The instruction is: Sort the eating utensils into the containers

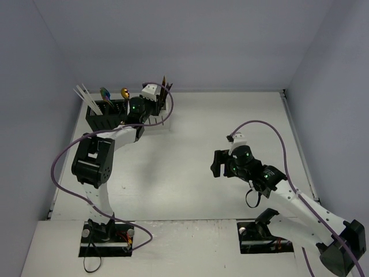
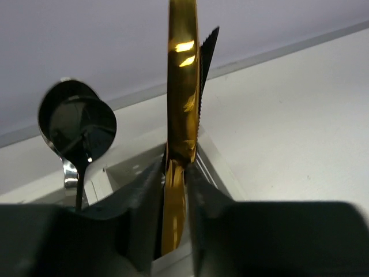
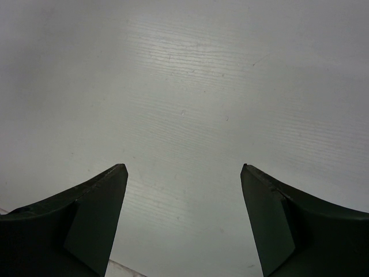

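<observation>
- The left jaws sit close on both sides of a gold utensil; whether they pinch it cannot be told.
- It stands upright in the white container, near a black spoon.
- The right jaws are spread wide over the bench.

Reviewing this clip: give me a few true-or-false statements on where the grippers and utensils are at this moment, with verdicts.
1. The right gripper is open and has nothing between its fingers. True.
2. The right gripper hovers over the black container. False: it is over bare table, well to the right of that container.
3. A gold utensil stands upright between the fingers of the left gripper. True.
4. The chopsticks lie flat on the table. False: they stand in the black container, leaning out to the left.
</observation>
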`<state>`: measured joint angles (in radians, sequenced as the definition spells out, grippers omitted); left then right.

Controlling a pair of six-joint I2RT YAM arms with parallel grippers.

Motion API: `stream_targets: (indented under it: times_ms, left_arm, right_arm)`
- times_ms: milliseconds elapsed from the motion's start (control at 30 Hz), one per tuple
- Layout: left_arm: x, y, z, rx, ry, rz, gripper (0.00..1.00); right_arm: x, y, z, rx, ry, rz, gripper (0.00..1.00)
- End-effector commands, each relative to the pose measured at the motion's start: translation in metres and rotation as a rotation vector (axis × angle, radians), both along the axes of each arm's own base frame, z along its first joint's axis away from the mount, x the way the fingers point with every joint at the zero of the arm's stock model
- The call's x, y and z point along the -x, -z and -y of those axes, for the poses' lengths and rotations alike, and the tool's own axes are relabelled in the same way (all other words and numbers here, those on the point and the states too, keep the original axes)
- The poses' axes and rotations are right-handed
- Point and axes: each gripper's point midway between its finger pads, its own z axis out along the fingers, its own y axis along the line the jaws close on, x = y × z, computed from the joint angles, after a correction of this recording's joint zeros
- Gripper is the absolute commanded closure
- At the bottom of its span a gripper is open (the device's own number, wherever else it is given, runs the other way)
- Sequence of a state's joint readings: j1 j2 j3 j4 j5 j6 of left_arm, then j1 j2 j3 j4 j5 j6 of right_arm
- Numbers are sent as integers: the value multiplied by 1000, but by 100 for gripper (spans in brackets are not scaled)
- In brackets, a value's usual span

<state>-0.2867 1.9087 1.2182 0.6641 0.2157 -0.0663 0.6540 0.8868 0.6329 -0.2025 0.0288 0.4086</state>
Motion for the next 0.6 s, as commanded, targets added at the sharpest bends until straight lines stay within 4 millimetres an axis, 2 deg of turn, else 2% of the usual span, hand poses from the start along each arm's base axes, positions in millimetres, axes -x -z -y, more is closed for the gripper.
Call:
stream_targets:
  times_ms: [0,167,300,367,433,467,500,567]
  left_arm:
    - [7,-94,-1,86,11,231,70]
    - [25,-111,-3,99,24,255,56]
    - [55,-154,-13,122,13,302,45]
    - [66,-157,-24,115,-32,250,40]
    - [77,-170,-33,117,-62,235,37]
    - [96,-191,-48,124,-118,228,34]
    - [113,-204,-61,129,-167,212,32]
    - [143,-212,-87,120,-265,141,29]
  right_arm:
    - [-16,-31,-7,-34,4,82,23]
    - [-18,-39,-7,-43,7,100,23]
    - [-24,-53,-6,-42,15,136,23]
    - [-27,-60,-5,-38,25,156,23]
    - [-30,-67,-3,-32,29,177,22]
    - [-34,-79,-1,-28,44,209,20]
    - [-38,-88,2,-24,57,235,18]
    - [-41,-100,7,-16,75,270,15]
